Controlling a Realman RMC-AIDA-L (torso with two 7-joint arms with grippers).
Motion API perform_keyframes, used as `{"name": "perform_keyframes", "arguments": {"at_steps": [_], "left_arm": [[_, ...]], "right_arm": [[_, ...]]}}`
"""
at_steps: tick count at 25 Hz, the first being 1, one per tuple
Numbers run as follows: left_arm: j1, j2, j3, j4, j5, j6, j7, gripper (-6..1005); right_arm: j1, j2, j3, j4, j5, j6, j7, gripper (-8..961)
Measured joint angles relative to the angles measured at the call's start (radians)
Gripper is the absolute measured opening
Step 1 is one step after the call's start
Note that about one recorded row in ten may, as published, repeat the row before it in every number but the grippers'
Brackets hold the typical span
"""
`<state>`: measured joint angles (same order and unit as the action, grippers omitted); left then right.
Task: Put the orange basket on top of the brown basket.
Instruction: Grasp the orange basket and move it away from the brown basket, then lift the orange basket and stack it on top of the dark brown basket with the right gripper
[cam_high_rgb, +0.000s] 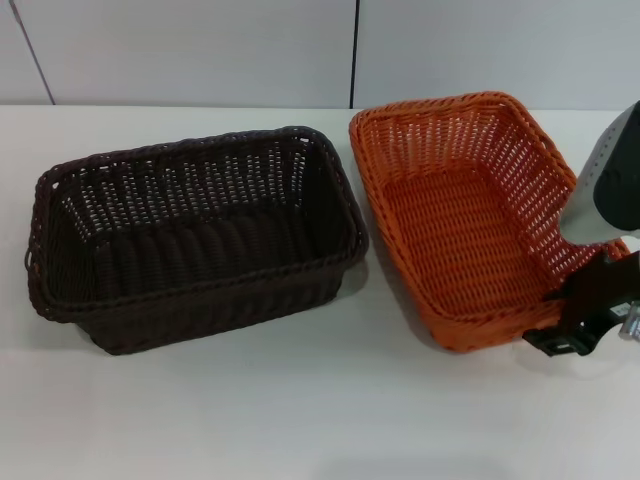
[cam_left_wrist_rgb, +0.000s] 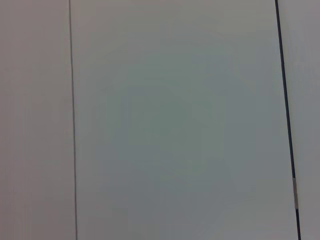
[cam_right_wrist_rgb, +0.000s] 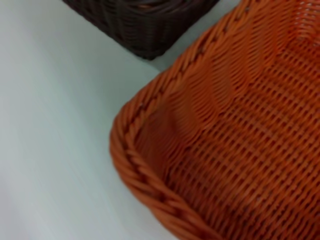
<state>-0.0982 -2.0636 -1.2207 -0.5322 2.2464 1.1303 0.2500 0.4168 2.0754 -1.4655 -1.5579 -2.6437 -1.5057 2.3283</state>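
Note:
The orange basket stands upright on the white table at the right. It also shows in the right wrist view, where its braided near corner fills the picture. The brown basket stands upright to its left, a small gap apart; one of its corners shows in the right wrist view. My right gripper is black and sits at the orange basket's near right corner, at the rim. My left gripper is out of view.
The white table runs in front of both baskets. A pale panelled wall stands behind them. The left wrist view shows only wall panels with thin seams.

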Motion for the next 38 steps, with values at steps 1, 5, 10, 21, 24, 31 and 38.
{"name": "perform_keyframes", "arguments": {"at_steps": [1,5,10,21,24,31,38], "left_arm": [[0.0,0.0,0.0,0.0,0.0,-0.001,-0.002,809],[0.0,0.002,0.0,0.0,0.001,-0.009,-0.012,809],[0.0,0.002,0.0,0.0,0.001,-0.01,-0.012,809],[0.0,0.002,-0.004,0.025,-0.003,-0.01,-0.017,809],[-0.001,0.002,-0.006,0.034,-0.003,-0.012,-0.04,809],[0.011,0.001,-0.003,0.039,-0.002,-0.008,-0.066,809],[0.015,-0.004,0.0,0.052,-0.003,-0.014,-0.066,809]], "right_arm": [[0.001,0.0,0.0,0.004,0.0,0.008,0.004,669],[0.002,0.0,0.0,-0.007,-0.003,0.015,0.02,504],[-0.012,0.002,-0.002,-0.054,-0.003,0.027,0.024,325],[-0.017,0.003,-0.028,-0.245,-0.002,0.021,0.043,237],[-0.006,0.0,-0.056,-0.308,-0.003,0.021,0.019,225],[0.022,-0.004,-0.154,-0.422,-0.006,0.02,-0.136,193],[-0.024,0.002,-0.238,-0.501,-0.009,0.084,-0.537,192]]}}
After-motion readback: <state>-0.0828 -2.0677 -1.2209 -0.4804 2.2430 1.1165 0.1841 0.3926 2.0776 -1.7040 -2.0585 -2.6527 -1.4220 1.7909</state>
